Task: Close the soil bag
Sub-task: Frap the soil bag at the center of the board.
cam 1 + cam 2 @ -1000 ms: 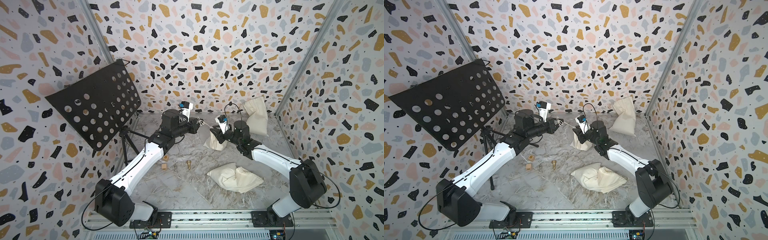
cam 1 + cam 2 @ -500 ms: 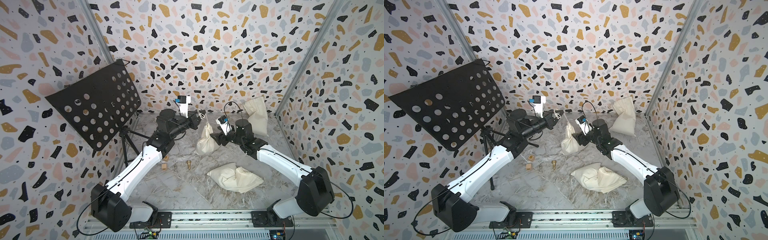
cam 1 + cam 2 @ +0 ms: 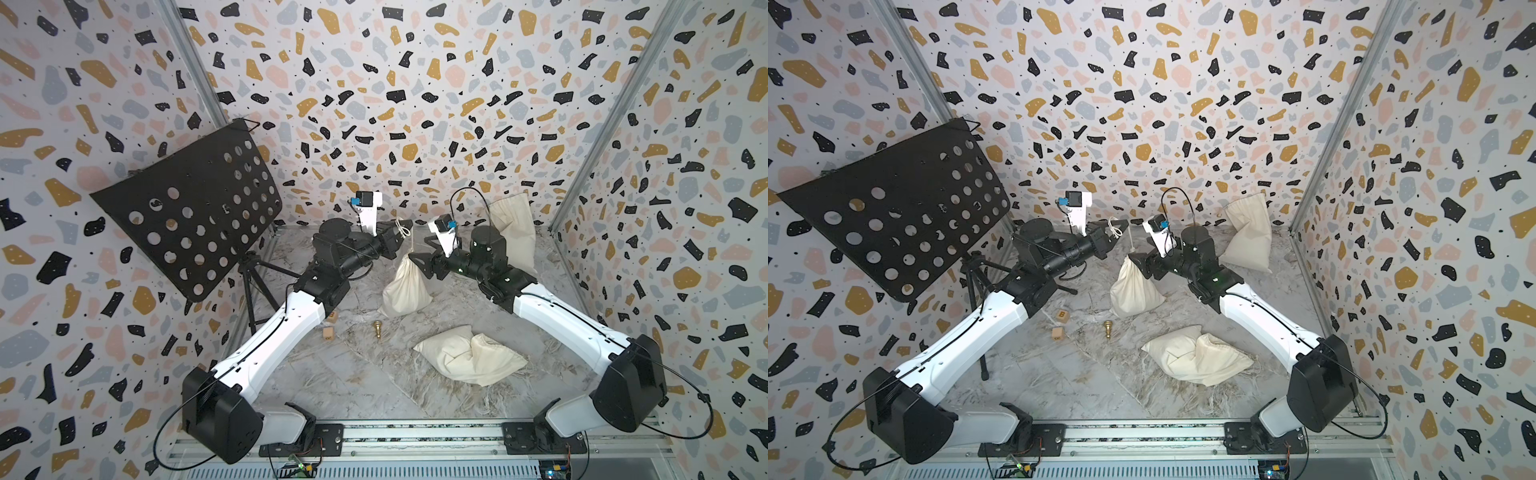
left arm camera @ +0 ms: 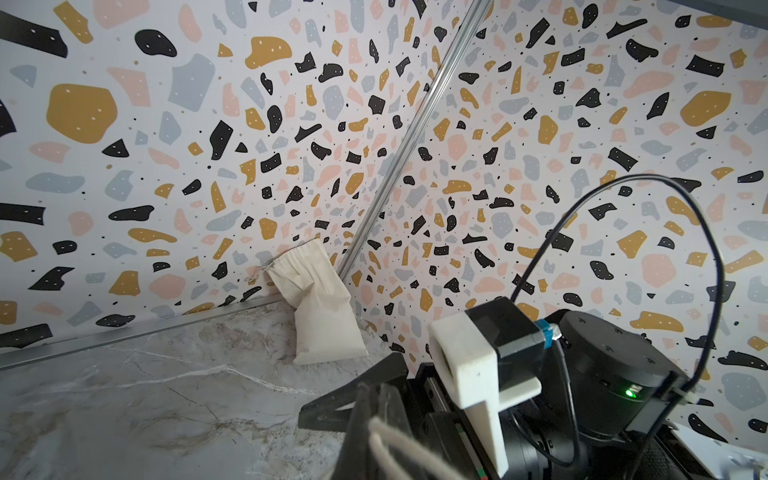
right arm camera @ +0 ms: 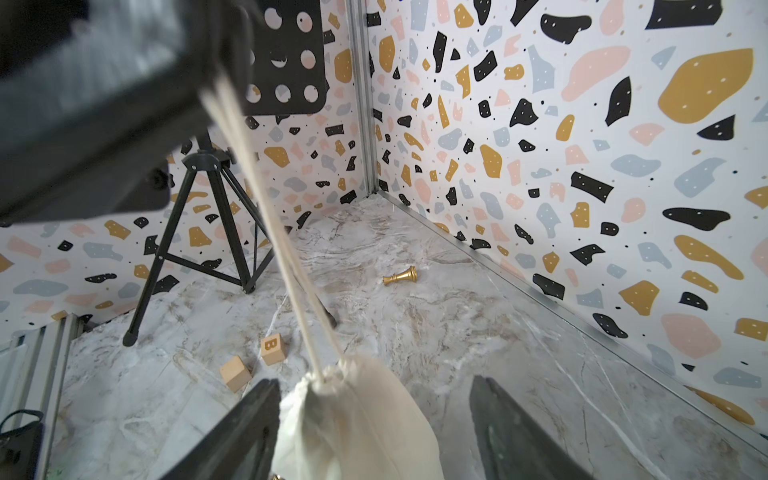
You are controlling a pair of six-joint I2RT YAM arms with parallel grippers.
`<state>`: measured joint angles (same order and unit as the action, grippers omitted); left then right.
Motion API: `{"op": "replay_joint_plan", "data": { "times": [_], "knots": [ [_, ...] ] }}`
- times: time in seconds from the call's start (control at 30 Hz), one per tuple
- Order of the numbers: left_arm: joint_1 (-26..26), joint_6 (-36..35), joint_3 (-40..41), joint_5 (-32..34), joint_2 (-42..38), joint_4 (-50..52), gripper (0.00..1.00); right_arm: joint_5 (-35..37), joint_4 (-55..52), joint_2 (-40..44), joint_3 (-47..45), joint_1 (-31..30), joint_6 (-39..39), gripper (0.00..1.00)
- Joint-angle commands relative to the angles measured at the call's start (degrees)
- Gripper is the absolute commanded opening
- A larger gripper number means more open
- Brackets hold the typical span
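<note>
Right wrist view: your right gripper (image 5: 374, 380) has just released the cream cloth soil bag (image 5: 357, 428) — its neck looks cinched; left gripper (image 3: 405, 232) clenches the white drawstring (image 5: 270, 232).

The marbled desk (image 3: 332, 386) carries the upright soil bag (image 3: 405, 286), a slumped cream bag (image 3: 469, 357), a third bag (image 3: 513, 232) leaning at the back wall, two wooden blocks (image 3: 328, 333), a toppled gold chess piece (image 3: 377, 328) and a tripod stand (image 3: 257, 282).

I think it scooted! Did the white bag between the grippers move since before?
Yes. The soil bag shifted toward the music stand, ending closer to the gold chess piece, which stayed put.
</note>
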<state>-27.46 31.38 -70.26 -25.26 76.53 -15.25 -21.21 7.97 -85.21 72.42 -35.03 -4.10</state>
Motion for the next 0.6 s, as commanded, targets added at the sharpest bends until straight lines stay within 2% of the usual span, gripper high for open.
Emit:
{"op": "replay_joint_plan", "data": {
  "times": [0.0,0.1,0.27,0.37,0.57],
  "knots": [
    [-0.31,0.58,-0.14,-0.99,-1.41,-6.66,0.0,0.13,2.28,-0.95,3.74,-0.39,-2.9,0.7],
    [-0.32,0.71,-0.18,-1.35,-1.66,-6.77,0.0,1.13,1.61,-2.55,5.42,-0.39,-3.81,0.57],
    [-0.37,0.95,-0.75,-1.92,-2.89,-7.3,0.0,5.81,-1.73,-5.39,5.78,-0.49,-3.71,0.29],
    [-0.35,2.1,-3.31,-3.95,-3.54,-8.2,0.0,8.19,-4.17,-7.65,3.94,-0.48,-3.02,0.21],
    [-0.09,-1.98,-11.62,-3.33,-6.8,-3.51,0.0,15.42,-5.45,-12.04,-6.01,1.86,-1.7,0.18]
  ]
}}
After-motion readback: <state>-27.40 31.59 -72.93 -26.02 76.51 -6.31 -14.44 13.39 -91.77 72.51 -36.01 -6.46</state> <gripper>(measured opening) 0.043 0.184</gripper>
